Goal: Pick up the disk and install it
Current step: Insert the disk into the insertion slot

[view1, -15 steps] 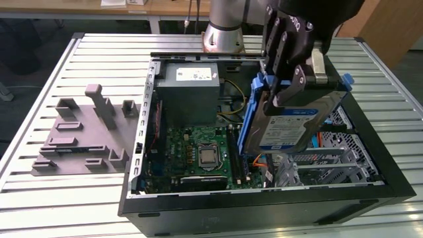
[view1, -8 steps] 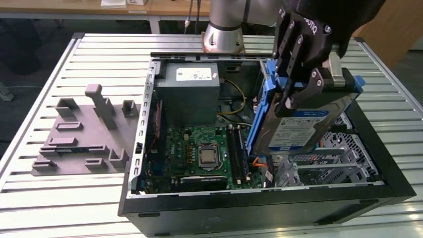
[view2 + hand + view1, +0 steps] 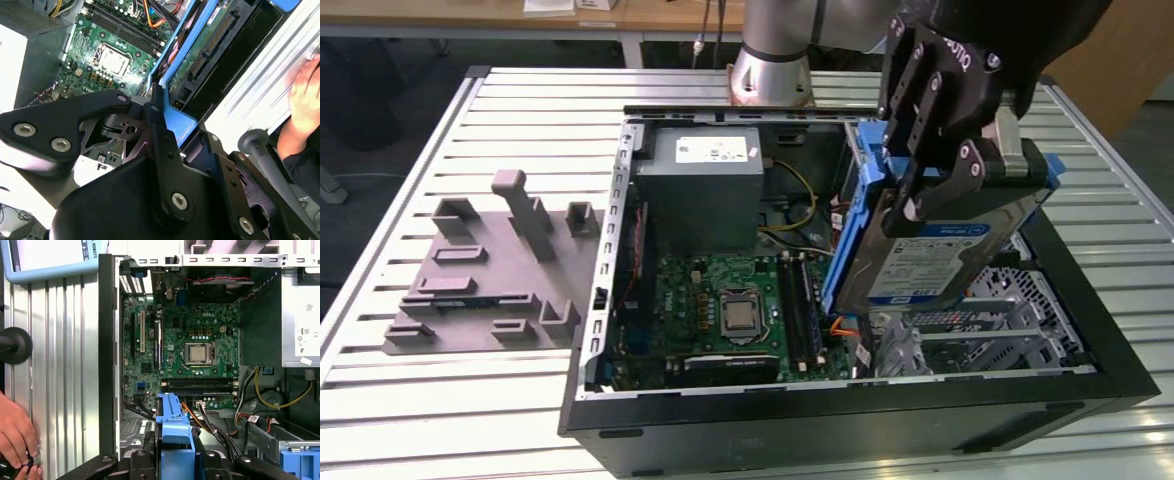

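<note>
Currently gripping the disk [image 3: 927, 255] with fingers [image 3: 923, 195] clamped on its blue-railed edges. Holding it tilted, label facing out, above the open case [image 3: 854, 420], on the exterior view's right of the motherboard [image 3: 720, 300]. Lower end over the drive bays in the exterior view; cannot tell whether touching.

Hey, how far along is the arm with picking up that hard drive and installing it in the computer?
Done: the pickup. The gripper is shut on the disk, which is held tilted over the open computer case. In hand: the disk is held near the silver cage at the exterior view's right. Left: the disk is not yet seated in the case.
</note>
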You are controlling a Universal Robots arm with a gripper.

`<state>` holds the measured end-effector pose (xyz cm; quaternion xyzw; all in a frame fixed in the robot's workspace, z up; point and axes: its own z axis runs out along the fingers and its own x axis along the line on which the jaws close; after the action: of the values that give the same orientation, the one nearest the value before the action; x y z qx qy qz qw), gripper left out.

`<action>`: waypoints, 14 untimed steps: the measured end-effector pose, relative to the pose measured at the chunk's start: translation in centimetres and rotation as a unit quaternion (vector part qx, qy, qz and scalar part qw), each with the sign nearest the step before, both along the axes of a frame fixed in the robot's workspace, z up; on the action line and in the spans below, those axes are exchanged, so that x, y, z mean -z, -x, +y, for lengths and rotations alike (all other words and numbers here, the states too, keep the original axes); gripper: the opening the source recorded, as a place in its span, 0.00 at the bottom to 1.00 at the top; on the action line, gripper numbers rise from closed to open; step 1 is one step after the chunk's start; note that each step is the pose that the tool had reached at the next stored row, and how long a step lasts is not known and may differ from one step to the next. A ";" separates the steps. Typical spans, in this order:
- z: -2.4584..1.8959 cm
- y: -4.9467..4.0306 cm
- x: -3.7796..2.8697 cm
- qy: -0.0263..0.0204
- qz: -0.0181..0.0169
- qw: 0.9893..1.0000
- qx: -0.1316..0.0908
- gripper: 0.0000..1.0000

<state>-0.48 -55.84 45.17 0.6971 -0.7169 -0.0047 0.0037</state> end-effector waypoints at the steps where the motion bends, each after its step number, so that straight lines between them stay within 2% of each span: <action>1: -0.08 -0.02 0.01 0.000 0.000 1.000 0.000 0.36; 6: -0.64 -0.19 0.02 0.000 0.000 1.000 0.001 0.36; 14: -0.80 -1.54 0.08 0.000 0.000 1.000 0.001 0.36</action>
<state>1.06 -56.64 45.09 0.6962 -0.7179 -0.0048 0.0038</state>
